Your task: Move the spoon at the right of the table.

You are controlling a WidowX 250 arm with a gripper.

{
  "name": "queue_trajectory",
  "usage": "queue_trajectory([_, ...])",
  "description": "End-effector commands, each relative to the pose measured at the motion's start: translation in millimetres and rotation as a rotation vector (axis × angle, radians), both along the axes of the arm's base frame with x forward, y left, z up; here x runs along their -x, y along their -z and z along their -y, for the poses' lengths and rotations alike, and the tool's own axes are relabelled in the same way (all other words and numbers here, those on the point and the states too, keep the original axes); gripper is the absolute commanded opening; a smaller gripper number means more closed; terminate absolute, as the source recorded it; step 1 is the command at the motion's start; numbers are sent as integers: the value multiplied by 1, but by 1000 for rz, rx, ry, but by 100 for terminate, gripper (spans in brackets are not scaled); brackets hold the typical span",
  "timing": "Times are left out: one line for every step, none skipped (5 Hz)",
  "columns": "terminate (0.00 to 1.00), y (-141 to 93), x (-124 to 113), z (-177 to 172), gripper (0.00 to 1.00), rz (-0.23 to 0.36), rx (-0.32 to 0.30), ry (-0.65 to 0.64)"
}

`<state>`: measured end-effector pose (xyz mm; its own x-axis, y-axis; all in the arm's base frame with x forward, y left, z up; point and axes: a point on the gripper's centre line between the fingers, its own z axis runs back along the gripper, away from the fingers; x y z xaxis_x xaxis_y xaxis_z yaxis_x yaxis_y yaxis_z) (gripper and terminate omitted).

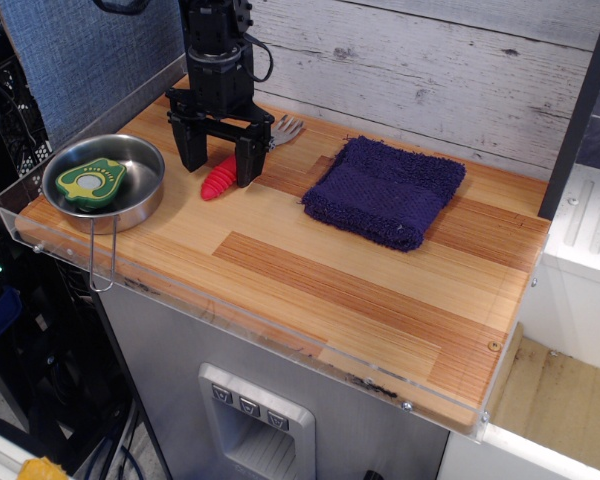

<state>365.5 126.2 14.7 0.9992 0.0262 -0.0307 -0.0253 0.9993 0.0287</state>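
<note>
spoon (223, 177), a small utensil with a ribbed red plastic handle and a grey metal tined head, lies flat near the back left of the light wood-plank table (310, 290), its head pointing toward the white board wall. the black robot gripper (219, 166) stands upright over the handle with its two fingers spread apart, one on each side of the red handle, tips low by the tabletop and not pinching it. just right of the spoon lies a folded dark purple towel cloth (384, 191). at the left edge sits a round steel bowl (140, 200) with a green-yellow avocado toy (91, 183) inside.
</note>
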Motion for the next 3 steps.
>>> queue_trajectory([0, -6, -2, 13, 0, 12, -34, 25])
queue_trajectory([0, -5, 0, 14, 0, 3, -34, 16])
queue_trajectory([0, -34, 8, 9, 0, 40, -18, -49])
